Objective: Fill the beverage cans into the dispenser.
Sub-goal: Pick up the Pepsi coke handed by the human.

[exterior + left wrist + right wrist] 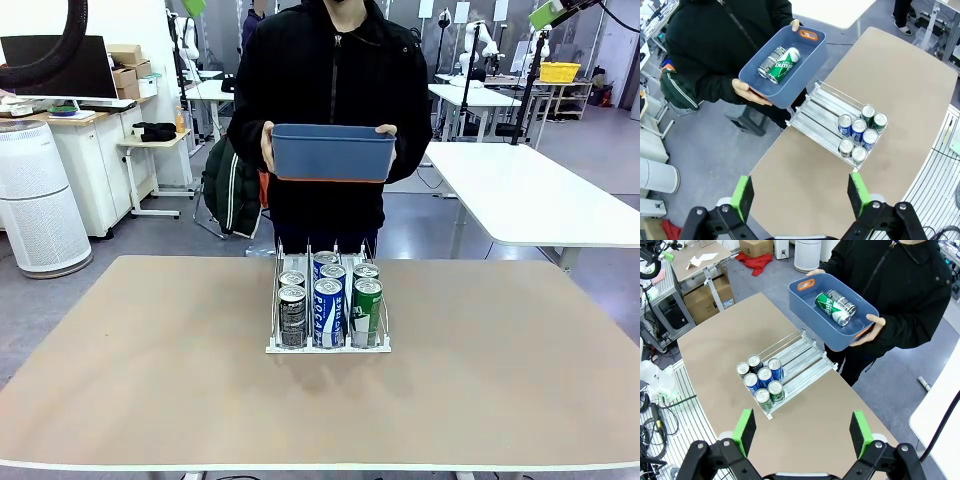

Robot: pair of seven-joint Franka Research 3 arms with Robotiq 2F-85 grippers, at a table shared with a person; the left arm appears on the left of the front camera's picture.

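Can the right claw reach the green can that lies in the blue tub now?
Probably not easily. The green can lies in the blue tub, which the person holds beyond the far edge of the table. Nothing covers it, but the open right claw hangs far back.

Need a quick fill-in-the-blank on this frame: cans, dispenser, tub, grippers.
1. The dispenser holds ___ upright cans in all.
2. Its middle-lane cans are ___ and white.
3. In the blue tub held by the person, ___ loose cans lie on their sides.
4. The left gripper and the right gripper both stand ___.

Missing words: seven; blue; two; open.
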